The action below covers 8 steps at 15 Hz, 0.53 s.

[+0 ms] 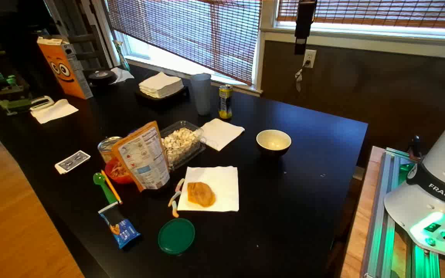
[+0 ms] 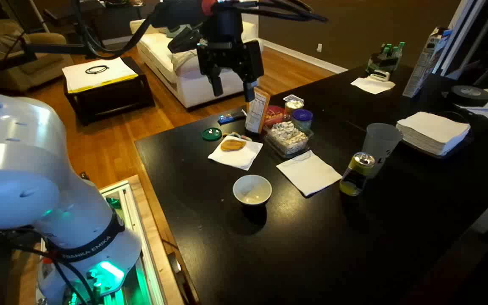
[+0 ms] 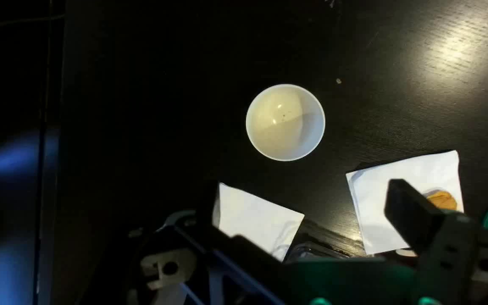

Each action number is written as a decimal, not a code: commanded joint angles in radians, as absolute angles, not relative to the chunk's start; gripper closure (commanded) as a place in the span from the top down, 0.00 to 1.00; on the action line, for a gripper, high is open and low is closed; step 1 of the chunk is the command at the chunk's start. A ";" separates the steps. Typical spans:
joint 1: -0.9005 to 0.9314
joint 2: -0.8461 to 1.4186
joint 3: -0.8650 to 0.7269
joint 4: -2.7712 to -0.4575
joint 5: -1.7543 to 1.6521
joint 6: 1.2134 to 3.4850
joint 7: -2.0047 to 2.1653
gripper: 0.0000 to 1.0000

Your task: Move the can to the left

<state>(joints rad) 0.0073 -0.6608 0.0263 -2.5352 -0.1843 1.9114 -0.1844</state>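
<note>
The can (image 1: pixel 225 102) is a slim upright yellow and silver drink can on the black table. It stands close beside a tall frosted cup and near the corner of a bare white napkin. It also shows in an exterior view (image 2: pixel 356 174) with its silver top visible. In the wrist view I cannot make it out clearly; the left finger covers that area. My gripper (image 2: pixel 233 91) hangs high above the table, fingers apart and empty, well away from the can. In the wrist view the open fingers (image 3: pixel 305 199) have nothing between them. Its lower end also shows in an exterior view (image 1: pixel 300 44).
The frosted cup (image 1: pixel 202 94) stands next to the can. A white bowl (image 1: pixel 273 141) and a bare napkin (image 1: pixel 222 133) lie nearby. A clear nut tray (image 1: pixel 182 143), an upright pouch (image 1: pixel 143 158) and a tin (image 1: pixel 107 148) stand together. A napkin stack (image 1: pixel 161 85) sits behind.
</note>
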 commanded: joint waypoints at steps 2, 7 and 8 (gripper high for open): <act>0.022 -0.660 0.015 -2.533 -0.192 1.907 -0.177 1.00; 0.014 -0.602 -0.012 -2.478 -0.194 1.929 -0.206 1.00; 0.012 -0.568 -0.035 -2.443 -0.190 1.938 -0.231 1.00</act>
<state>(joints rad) 0.0083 -0.6533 0.0147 -2.5275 -0.1843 1.9207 -0.1853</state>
